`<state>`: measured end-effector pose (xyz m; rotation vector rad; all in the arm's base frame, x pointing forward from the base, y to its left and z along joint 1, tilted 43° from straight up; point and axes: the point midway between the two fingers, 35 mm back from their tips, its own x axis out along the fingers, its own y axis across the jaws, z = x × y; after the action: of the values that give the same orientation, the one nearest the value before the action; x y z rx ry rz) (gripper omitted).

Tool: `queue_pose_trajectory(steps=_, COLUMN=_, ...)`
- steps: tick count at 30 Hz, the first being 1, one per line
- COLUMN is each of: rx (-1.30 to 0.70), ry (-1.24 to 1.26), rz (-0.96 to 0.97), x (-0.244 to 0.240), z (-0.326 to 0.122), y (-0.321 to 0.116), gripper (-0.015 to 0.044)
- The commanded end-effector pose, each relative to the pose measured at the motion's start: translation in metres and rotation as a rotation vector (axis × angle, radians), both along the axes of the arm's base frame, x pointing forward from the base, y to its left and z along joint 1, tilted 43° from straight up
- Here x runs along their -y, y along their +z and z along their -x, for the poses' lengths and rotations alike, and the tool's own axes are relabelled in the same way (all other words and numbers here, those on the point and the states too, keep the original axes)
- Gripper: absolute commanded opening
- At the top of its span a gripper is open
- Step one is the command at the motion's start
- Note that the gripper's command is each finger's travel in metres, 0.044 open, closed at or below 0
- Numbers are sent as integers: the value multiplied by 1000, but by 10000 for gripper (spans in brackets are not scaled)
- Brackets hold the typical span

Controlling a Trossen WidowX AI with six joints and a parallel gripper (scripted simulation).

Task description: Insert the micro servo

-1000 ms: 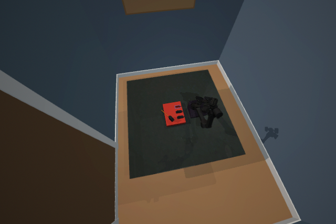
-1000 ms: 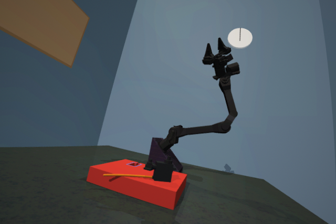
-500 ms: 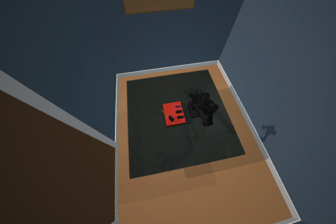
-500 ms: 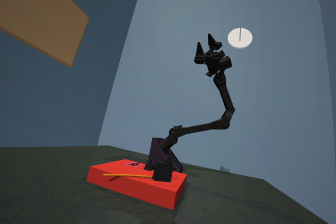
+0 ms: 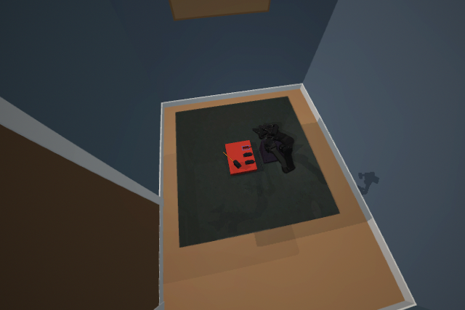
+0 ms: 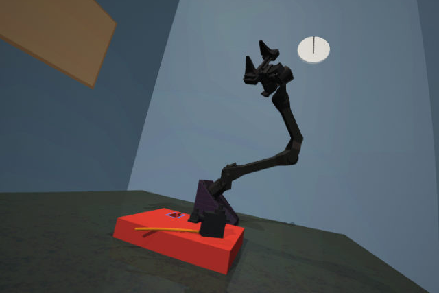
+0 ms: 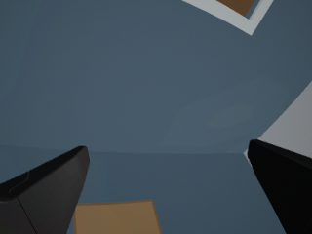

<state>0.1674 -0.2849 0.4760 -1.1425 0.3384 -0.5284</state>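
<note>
The loose micro servo (image 5: 237, 164) (image 6: 212, 224) is a black block resting on top of the red deck (image 5: 235, 147) (image 6: 170, 247), near one corner. A round stub shows above its top in the exterior view. Its orange cable (image 5: 227, 156) (image 6: 162, 228) runs out straight, past the deck's edge in the top view. The marked pocket (image 5: 245, 147) (image 6: 173, 215) is empty, with a thin purple outline, near another corner. My gripper (image 6: 254, 49) (image 7: 171, 151) is open and empty, high above the deck, fingers pointing upward. The wrist view shows no servo or deck.
Two black servos (image 5: 248, 155) (image 5: 249, 162) sit in the deck between the pocket and the loose servo's end. The purple arm base (image 5: 269, 153) (image 6: 203, 197) stands beside the deck. Both are on a dark mat (image 5: 210, 201) (image 6: 53, 247). A round white disc (image 6: 313, 49) is on the wall.
</note>
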Motion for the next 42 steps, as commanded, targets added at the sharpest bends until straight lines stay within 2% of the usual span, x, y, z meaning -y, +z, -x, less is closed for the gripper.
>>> queue_pose_trajectory(steps=1, rx=-47, ry=43, rz=-38, x=5, z=-18, y=-22, gripper=440)
queue_pose_trajectory(steps=20, rx=-355, ry=383, rz=-181, x=-23, z=-114, y=-142, gripper=440)
queue_pose_trajectory(steps=32, rx=-584, ry=666, rz=-222, x=-78, z=-160, y=-221, gripper=440)
queue_pose_trajectory(steps=42, rx=-767, ry=936, rz=-231, x=-139, z=-179, y=-281, gripper=440)
